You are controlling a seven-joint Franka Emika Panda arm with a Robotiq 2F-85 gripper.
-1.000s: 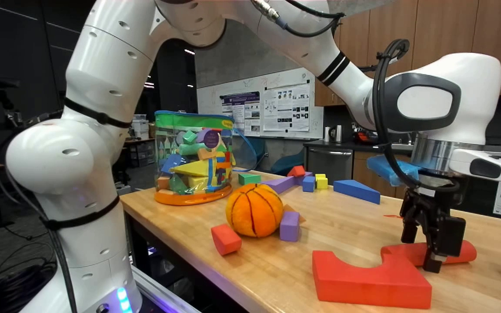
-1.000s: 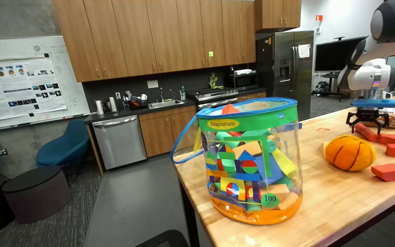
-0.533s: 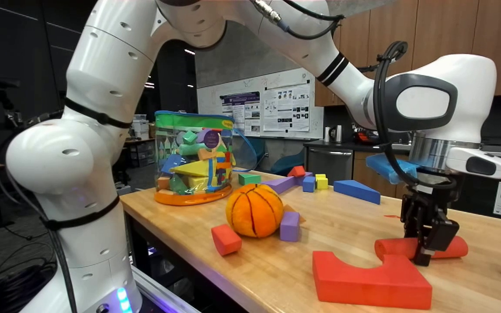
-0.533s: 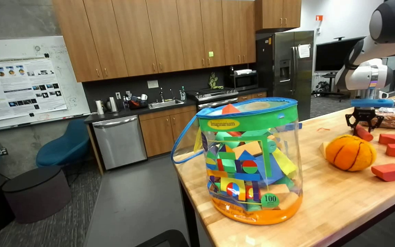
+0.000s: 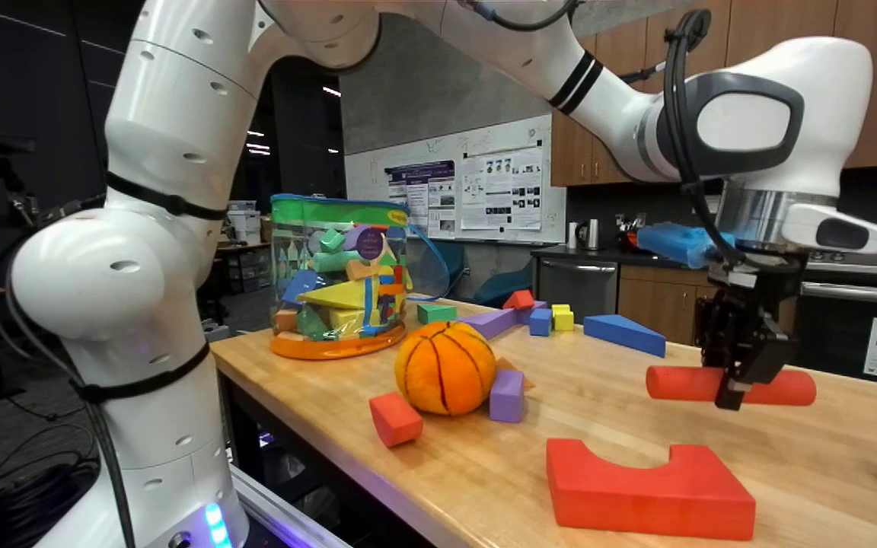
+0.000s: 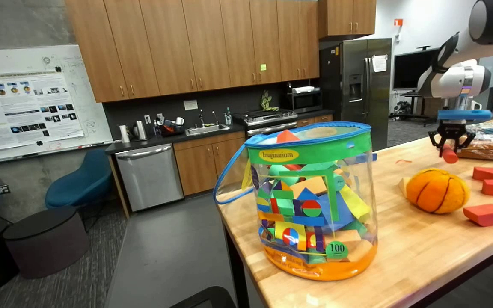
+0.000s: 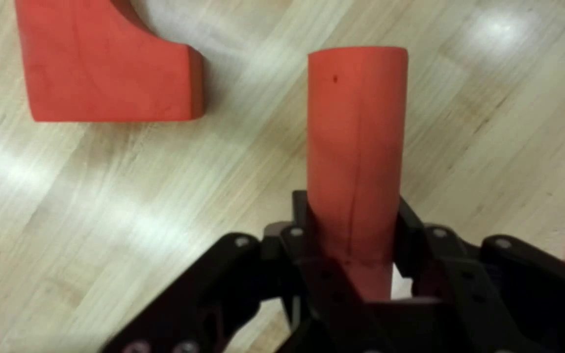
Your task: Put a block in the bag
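The block (image 5: 682, 383), a long red-orange cylinder, is held level above the wooden table. My gripper (image 5: 731, 392) is shut across its middle, and both its ends stick out. In the wrist view the block (image 7: 356, 142) runs up the picture between the two black fingers (image 7: 301, 208), which press its sides. From another exterior angle one round end of the block (image 6: 449, 155) points toward the camera under the gripper. The clear bag (image 6: 315, 150) has a green rim and orange base. It stands upright at the far end of the table, filled with many coloured blocks.
An orange ball (image 5: 446, 369), a purple block (image 5: 507, 397) and a small red block (image 5: 395, 419) lie between gripper and bag. The notched red block (image 5: 652, 495) is in front. A blue wedge (image 5: 625, 336) lies farther back. A wrapped package (image 6: 492, 146) sits behind the gripper.
The gripper went from open to shut on the block, which shifted slightly away from the notched red block. Then arm and block rose off the table. The bag has stayed put.
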